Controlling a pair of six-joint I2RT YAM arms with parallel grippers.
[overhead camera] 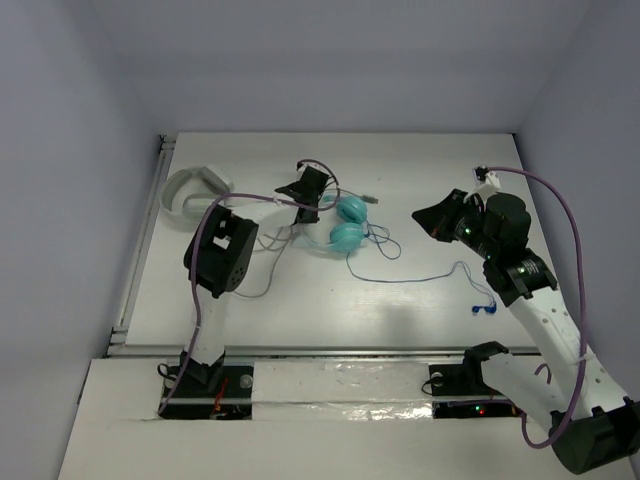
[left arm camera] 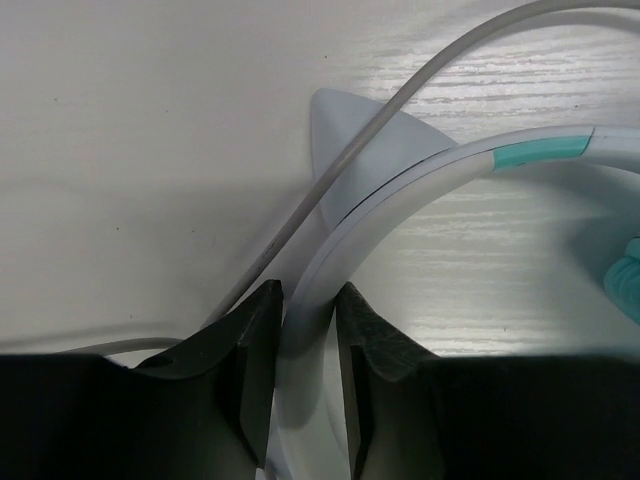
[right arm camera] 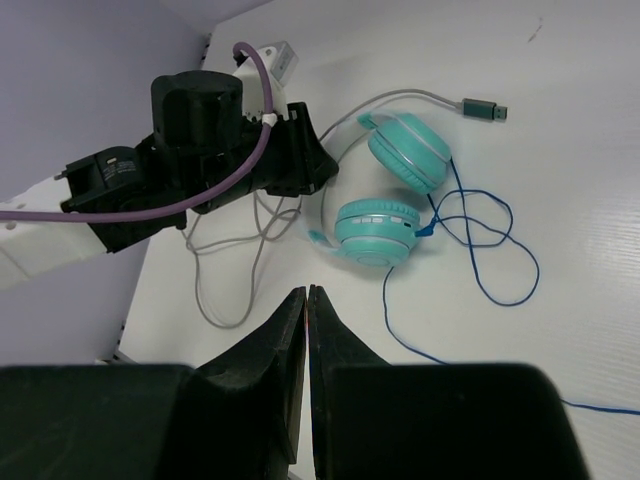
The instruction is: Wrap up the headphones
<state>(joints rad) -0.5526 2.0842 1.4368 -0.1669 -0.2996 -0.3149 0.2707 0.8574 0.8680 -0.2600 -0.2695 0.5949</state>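
Observation:
The headphones (overhead camera: pixel 347 224) lie at the table's middle with two teal ear cups (right arm camera: pixel 376 228) side by side. My left gripper (left arm camera: pixel 308 300) is shut on their white headband (left arm camera: pixel 400 195), one black finger on each side of the band; from above that gripper (overhead camera: pixel 306 196) is just left of the cups. The thin blue cable (overhead camera: pixel 415 278) trails right in loose loops to the blue plug (overhead camera: pixel 483 308). My right gripper (right arm camera: pixel 306 292) is shut with nothing in it, and hangs above the table to the right of the headphones (overhead camera: pixel 436 218).
A second, all-white pair of headphones (overhead camera: pixel 192 188) sits at the far left. Its grey cable (right arm camera: pixel 225 270) loops under my left arm, crosses the headband (left arm camera: pixel 400 100) and ends in a grey plug (right arm camera: pixel 485 108) beyond the teal cups.

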